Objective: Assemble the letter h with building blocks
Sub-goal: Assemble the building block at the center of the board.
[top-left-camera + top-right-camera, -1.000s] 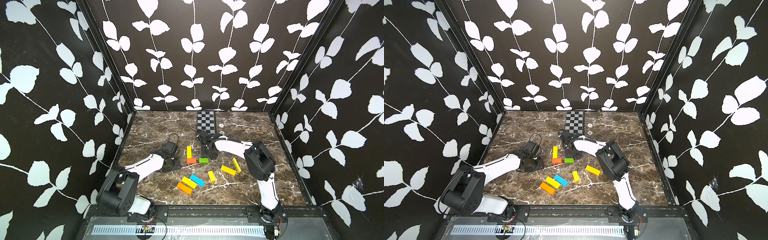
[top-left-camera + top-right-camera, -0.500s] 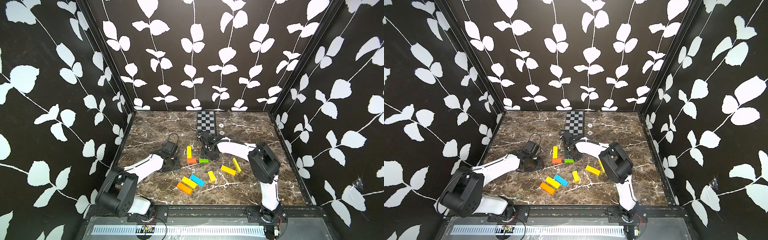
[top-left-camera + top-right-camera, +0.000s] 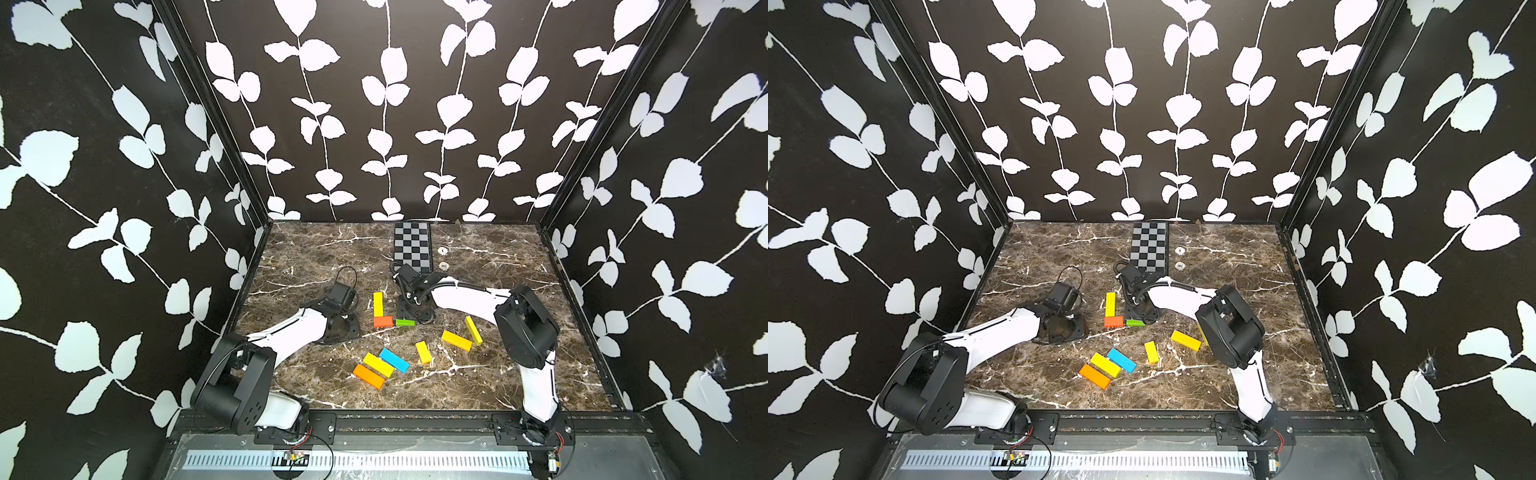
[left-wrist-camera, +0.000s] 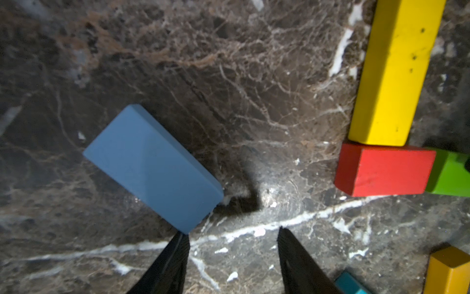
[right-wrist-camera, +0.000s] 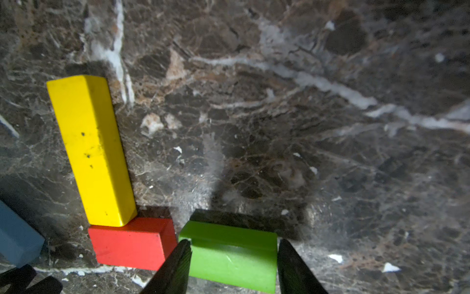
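On the counter (image 5: 330, 152), the right pincer (image 5: 231, 257) clamps the green block (image 5: 229, 236) by its ends, apparently to line it up as the h's crossbar just beside the red-orange block (image 5: 129, 244) at the foot of the yellow bar (image 5: 91, 150). The left pincer (image 4: 232, 236) gapes empty, one tip at a blue block (image 4: 152, 165). A finger hides part of the red-green seam in the right wrist view.

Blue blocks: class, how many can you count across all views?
2. The pale blue block lies by the left gripper, seen from the wrist views; the bright blue block lies beside a yellow block. More may be hidden.
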### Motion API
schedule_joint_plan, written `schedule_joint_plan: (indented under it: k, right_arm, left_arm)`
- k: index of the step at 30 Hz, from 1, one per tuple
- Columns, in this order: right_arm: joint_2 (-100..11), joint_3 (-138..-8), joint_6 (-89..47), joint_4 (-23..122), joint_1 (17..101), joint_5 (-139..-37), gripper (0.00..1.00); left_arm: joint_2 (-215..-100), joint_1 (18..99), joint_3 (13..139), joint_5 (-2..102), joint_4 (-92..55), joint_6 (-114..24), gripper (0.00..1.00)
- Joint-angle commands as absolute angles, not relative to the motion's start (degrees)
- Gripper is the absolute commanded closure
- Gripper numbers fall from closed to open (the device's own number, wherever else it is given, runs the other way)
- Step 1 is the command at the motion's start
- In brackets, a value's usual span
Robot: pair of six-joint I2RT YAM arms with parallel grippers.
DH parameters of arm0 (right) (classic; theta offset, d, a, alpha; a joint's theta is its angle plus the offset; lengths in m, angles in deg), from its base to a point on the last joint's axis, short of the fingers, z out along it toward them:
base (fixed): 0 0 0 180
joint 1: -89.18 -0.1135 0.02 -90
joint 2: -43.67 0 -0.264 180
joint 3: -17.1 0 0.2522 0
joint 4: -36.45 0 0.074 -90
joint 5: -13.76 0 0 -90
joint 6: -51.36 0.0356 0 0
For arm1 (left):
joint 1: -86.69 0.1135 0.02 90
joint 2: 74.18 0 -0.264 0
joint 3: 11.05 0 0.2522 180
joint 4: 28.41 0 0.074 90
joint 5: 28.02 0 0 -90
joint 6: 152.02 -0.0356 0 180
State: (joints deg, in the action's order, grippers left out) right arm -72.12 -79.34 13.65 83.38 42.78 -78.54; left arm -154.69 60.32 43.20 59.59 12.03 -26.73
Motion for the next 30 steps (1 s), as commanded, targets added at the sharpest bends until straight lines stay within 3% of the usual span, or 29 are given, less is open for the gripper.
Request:
schedule_joint_plan:
  k: [1,30]
  right_arm:
    - [-73.8,-80.6,15.1,82.7,42.5,-78.3,0.46]
    - [-73.4,-78.9,19.0,79.7,42.5,-80.1,0.48]
  left_arm:
    - [-154.6,59.9,44.2,59.4,12.5,-27.6,0.42]
    - [-156.1,58.9,44.8,59.2,12.2,-28.0,0.41]
